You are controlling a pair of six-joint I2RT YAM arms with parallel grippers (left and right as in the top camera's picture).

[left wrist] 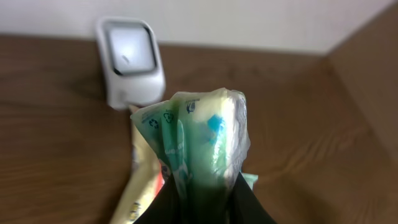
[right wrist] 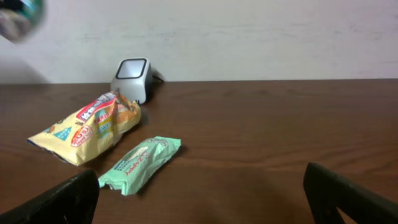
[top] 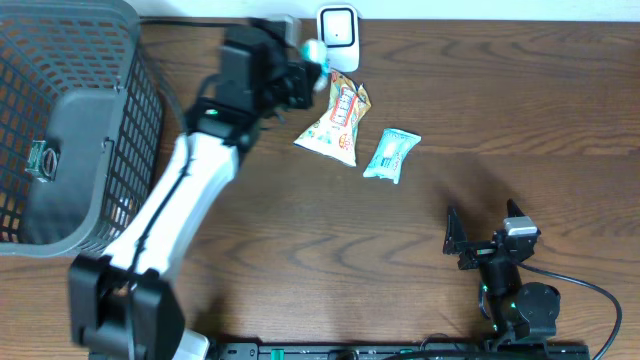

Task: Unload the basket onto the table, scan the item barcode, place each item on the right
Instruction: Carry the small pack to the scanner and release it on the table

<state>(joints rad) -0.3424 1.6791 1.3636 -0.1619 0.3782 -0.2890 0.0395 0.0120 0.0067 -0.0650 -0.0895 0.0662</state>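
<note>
— Where's the item to be scanned?

— The green packet is pinched in the left gripper, jaws clamped on its lower end, lifted off the table and held just in front of the white barcode scanner. From overhead the packet shows only as a blurred teal-and-white patch right beside the scanner.

— What lies around the scanner?

— A yellow snack bag lies on the wooden table just in front of the scanner, and a mint-green wrapped bar lies beside that bag, farther from the scanner. The two look close but apart.

— And the other arm?

— The right gripper sits well away from the scanner, near the table's front edge, its fingers spread wide with nothing between them.

— Anything else?

— A dark grey plastic basket stands to the scanner's left, at the table's end.
</note>
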